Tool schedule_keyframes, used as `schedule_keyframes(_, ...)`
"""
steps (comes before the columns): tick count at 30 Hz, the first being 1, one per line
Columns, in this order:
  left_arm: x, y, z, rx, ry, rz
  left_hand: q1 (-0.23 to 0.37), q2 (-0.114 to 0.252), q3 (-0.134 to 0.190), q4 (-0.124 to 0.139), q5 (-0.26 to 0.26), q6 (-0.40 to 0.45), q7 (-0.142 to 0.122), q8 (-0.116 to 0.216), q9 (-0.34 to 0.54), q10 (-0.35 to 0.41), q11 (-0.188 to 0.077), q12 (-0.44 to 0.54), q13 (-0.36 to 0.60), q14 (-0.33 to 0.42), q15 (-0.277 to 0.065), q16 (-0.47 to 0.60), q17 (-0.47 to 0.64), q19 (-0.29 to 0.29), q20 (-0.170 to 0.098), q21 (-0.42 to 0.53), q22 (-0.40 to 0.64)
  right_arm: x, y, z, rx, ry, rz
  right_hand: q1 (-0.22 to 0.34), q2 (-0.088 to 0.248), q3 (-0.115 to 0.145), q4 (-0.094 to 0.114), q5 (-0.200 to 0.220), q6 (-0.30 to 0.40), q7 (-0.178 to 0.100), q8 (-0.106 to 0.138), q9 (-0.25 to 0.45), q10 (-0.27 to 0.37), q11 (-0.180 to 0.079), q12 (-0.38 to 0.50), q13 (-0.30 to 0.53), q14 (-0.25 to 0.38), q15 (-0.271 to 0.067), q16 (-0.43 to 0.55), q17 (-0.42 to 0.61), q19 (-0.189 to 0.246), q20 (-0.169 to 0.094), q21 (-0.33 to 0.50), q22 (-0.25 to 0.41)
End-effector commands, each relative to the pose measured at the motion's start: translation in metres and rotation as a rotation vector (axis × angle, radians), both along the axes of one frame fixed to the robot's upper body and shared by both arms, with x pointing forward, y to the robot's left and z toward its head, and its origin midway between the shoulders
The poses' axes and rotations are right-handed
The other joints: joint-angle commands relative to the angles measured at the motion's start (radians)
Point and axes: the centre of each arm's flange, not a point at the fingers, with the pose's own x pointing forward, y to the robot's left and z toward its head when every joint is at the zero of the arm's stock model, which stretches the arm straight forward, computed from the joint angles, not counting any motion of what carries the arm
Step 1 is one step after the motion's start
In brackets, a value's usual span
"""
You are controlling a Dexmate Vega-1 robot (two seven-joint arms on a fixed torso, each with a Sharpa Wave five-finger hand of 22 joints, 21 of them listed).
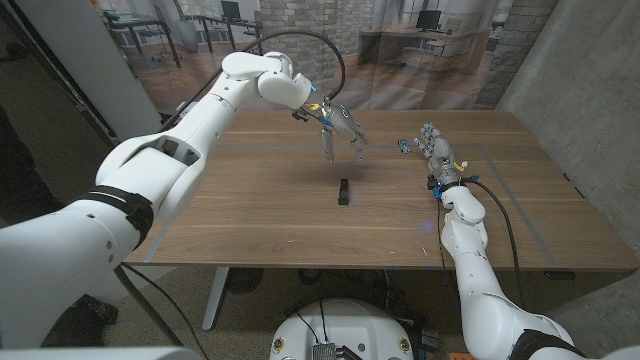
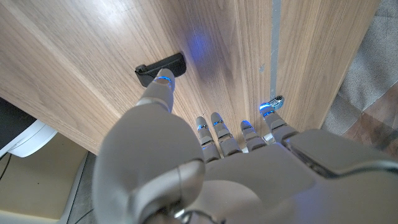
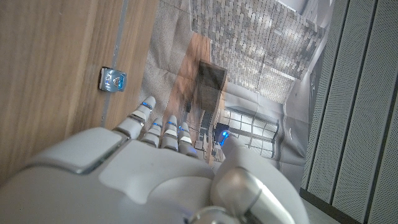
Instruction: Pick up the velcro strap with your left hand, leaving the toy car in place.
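The wooden table (image 1: 250, 210) carries little. The left hand (image 1: 338, 130) hovers above its middle, fingers spread wide and holding nothing, over the one velcro strap (image 1: 343, 190), a short dark strip lying flat on the wood just nearer the robot. To do this well, I'd judge the hand should drop straight down, thumb on one long edge and fingers on the other, and pinch low. The right hand (image 1: 436, 155) waits at the right, fingers apart, empty, beside the single toy car (image 1: 404, 147), well apart from the strap. One strap, one car.
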Motion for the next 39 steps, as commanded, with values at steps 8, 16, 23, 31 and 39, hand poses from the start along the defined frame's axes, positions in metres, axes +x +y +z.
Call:
schedule_keyframes(8,0.007,0.001,-0.016,0.001,0.000,-0.015,0.010,0.011,-0.017,0.001,-0.003,0.019,0.003,0.009,0.002,0.025,-0.001,-0.001,0.006,0.004,-0.017,0.001,0.004,0.006,0.003,-0.005,0.004,-0.001,0.000,0.001,-0.009,-0.004,-0.007,-0.006,-0.004,0.002,-0.010,0.007,0.004,0.001,0.006,0.002,0.003,0.001,-0.001,0.006,0.006,0.001,-0.001,-0.001,0.013,0.002,0.004,0.002)
schedule_keyframes(16,0.011,0.000,-0.022,0.006,0.003,-0.016,0.014,0.018,-0.025,0.001,-0.002,0.019,0.006,0.007,0.001,0.025,0.000,-0.003,0.008,0.007,-0.013,0.001,0.003,0.006,0.008,-0.008,0.005,-0.002,-0.001,0.000,-0.007,-0.001,-0.010,-0.007,-0.005,0.001,-0.010,0.008,0.004,0.001,0.005,0.002,0.004,0.002,-0.001,0.006,0.006,0.001,-0.001,-0.001,0.013,0.001,0.004,0.002)
schedule_keyframes(23,0.014,-0.002,-0.029,0.022,0.011,-0.023,0.017,0.020,-0.030,0.001,-0.002,0.029,0.003,0.011,0.001,0.032,-0.001,-0.001,0.009,0.011,-0.016,0.001,0.003,0.008,0.006,-0.009,0.005,-0.003,-0.003,-0.002,-0.005,0.004,-0.013,-0.007,-0.005,0.002,-0.011,0.009,0.004,0.001,0.005,0.002,0.003,0.002,-0.002,0.006,0.006,0.002,-0.002,-0.001,0.013,0.001,0.003,0.002)
schedule_keyframes(31,0.017,-0.004,-0.031,0.020,-0.001,-0.022,0.023,0.023,-0.037,0.001,0.000,0.032,0.001,0.012,0.003,0.034,-0.003,-0.001,0.010,0.015,-0.018,0.001,0.003,0.010,0.003,-0.011,0.005,-0.004,-0.004,-0.003,-0.009,0.007,-0.012,-0.008,-0.004,0.002,-0.012,0.009,0.004,0.000,0.005,0.002,0.004,0.001,-0.002,0.006,0.006,0.002,-0.002,-0.001,0.013,0.000,0.003,0.002)
schedule_keyframes(39,0.022,-0.005,-0.036,0.022,0.003,-0.013,0.026,0.029,-0.044,0.002,0.000,0.025,0.002,0.009,0.004,0.025,-0.001,-0.005,0.012,0.010,-0.018,-0.002,0.004,0.007,0.003,-0.016,0.006,-0.003,-0.004,-0.002,-0.011,0.010,-0.007,-0.009,-0.005,0.002,-0.012,0.009,0.004,0.000,0.004,0.002,0.004,0.001,-0.002,0.006,0.007,0.003,-0.002,-0.001,0.013,0.001,0.003,0.002)
